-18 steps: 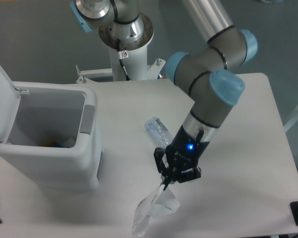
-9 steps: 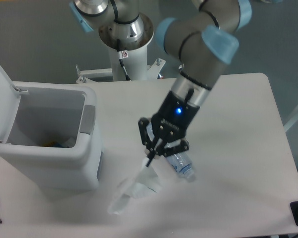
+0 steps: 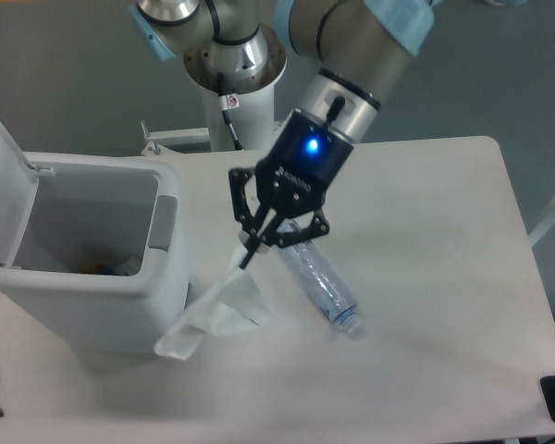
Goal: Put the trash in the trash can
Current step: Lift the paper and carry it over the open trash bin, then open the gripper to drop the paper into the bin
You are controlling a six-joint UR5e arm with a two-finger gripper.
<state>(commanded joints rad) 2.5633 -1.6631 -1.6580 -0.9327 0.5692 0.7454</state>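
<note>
The gripper (image 3: 252, 248) is pinching the hanging packet (image 3: 213, 314) well above the table, just right of the trash can; it should probably rise above the trash can's (image 3: 120, 305) rim before letting go.

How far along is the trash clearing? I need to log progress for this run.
Partway. The trash can stands open with something already lying at its bottom, though what is unclear. In hand: the gripper is shut on the packet, which hangs in the air beside the can's right wall, not yet over the opening. Left: dropping the packet in, then fetching the bottle, which lies on the table.
</note>
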